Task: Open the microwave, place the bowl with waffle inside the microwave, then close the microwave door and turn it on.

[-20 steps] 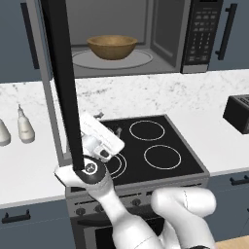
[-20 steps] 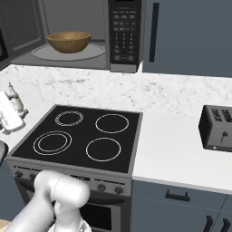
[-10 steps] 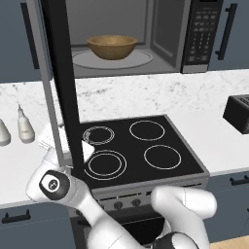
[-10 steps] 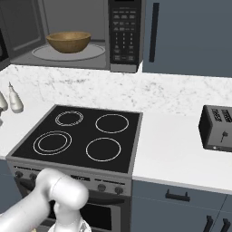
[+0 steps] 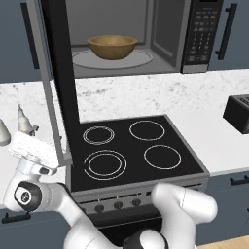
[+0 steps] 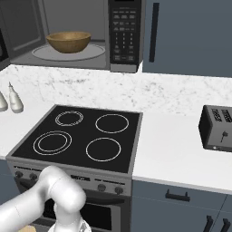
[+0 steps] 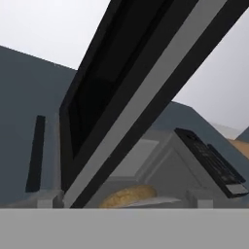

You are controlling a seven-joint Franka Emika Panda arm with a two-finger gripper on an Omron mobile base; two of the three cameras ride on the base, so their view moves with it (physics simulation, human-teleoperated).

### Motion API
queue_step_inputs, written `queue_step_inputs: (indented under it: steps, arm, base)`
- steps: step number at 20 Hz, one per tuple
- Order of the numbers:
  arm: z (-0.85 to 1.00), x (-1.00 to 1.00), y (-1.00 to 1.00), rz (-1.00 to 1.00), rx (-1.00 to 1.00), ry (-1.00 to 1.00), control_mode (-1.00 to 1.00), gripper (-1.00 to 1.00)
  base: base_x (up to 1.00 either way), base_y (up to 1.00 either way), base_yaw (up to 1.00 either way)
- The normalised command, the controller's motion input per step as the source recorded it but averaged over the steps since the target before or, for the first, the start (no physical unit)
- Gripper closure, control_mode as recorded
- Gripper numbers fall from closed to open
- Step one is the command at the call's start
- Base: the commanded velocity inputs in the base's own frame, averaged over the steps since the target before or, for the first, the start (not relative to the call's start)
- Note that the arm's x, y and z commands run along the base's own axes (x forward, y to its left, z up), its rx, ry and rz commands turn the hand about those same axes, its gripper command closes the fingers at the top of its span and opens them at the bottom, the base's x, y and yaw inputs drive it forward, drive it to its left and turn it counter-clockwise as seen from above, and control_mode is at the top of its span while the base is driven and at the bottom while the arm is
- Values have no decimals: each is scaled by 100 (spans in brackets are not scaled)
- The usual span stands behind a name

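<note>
Bowl [image 5: 112, 46] sits on the turntable inside the microwave [image 6: 90, 31], above and beyond the gripper [image 5: 34, 148]. Microwave door [image 5: 56, 82] stands open beside the gripper. Gripper opening cannot be told.

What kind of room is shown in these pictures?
A rendered home kitchen, most likely: a stove set into a marble counter, an open microwave above it, and a toaster.

No legible text anywhere. Microwave [image 6: 72, 34] keypad panel [image 6: 123, 29] is showing button markings, all rendering too small and blurred to read.
</note>
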Motion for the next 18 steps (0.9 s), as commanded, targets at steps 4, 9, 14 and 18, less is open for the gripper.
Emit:
queue_step_inputs:
  steps: [4,9,14,18]
  arm:
    - [-11,0,60,0,-9,0,-100,-100]
    - [-1,0,59,0,-3,-2,-100,-100]
    - [4,0,53,0,0,-3,-100,-100]
    - [1,0,41,-3,0,-3,-100,100]
  base:
    - [0,0,0]
    - [0,0,0]
    - [0,0,0]
    - [0,0,0]
